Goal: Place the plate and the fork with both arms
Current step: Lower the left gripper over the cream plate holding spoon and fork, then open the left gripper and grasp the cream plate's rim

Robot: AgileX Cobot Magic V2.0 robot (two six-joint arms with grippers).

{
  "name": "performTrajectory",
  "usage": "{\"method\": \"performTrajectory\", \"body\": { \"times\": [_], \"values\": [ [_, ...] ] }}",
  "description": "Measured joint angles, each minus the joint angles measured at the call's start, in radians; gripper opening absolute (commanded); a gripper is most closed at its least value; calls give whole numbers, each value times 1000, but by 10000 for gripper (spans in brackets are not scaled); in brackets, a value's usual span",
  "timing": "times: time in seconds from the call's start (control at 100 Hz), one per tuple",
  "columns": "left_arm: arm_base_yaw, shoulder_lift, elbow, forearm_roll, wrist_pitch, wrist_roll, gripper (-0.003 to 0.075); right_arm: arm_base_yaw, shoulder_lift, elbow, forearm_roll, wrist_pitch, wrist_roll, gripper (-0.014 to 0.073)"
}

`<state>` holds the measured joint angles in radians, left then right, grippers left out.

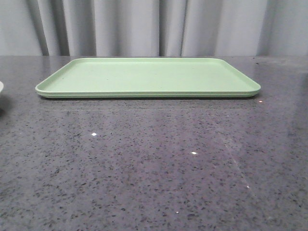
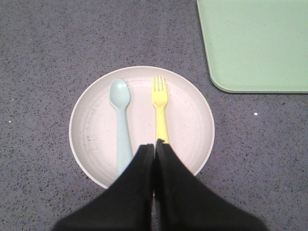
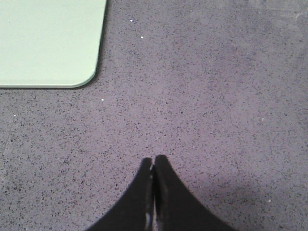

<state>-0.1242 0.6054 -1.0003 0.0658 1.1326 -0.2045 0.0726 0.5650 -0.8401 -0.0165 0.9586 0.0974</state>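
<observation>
One plate (image 2: 91, 125), one fork (image 2: 160, 108), one spoon (image 2: 121, 120) and one green tray (image 1: 147, 77) are showing on the speckled grey table (image 1: 154, 168). The plate is sitting on the table near a corner of the tray, apart from it, and is holding the yellow fork and the pale blue spoon, lying side by side without touching. The tray is carrying nothing. The left gripper (image 2: 154, 144) is hovering over the plate's near edge with its fingers pressed together, the tips overlapping the end of the fork's handle. The right gripper (image 3: 153, 160) is hanging over bare table, its fingers likewise pressed together, holding nothing.
</observation>
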Motion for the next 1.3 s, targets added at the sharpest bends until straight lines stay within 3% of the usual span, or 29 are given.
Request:
{"method": "performTrajectory", "body": {
  "times": [0.07,0.18,0.29,0.38,0.49,0.58,0.94,1.3],
  "values": [
    [0,0,0,0,3,0,82,0,0,0,0,0,0,-94],
    [0,0,0,-4,4,0,298,0,0,0,0,0,0,-7],
    [0,0,0,-9,5,0,555,0,0,0,0,0,0,138],
    [0,0,0,-10,5,0,645,0,0,0,0,0,0,286],
    [0,0,0,-10,-2,0,630,0,0,0,0,0,0,451],
    [0,0,0,-10,-18,0,613,0,0,0,0,-2,0,508],
    [0,0,0,-10,-75,0,512,0,0,0,0,-7,0,511],
    [0,7,0,90,-116,-5,512,0,0,0,0,-9,0,511]
  ]
}}
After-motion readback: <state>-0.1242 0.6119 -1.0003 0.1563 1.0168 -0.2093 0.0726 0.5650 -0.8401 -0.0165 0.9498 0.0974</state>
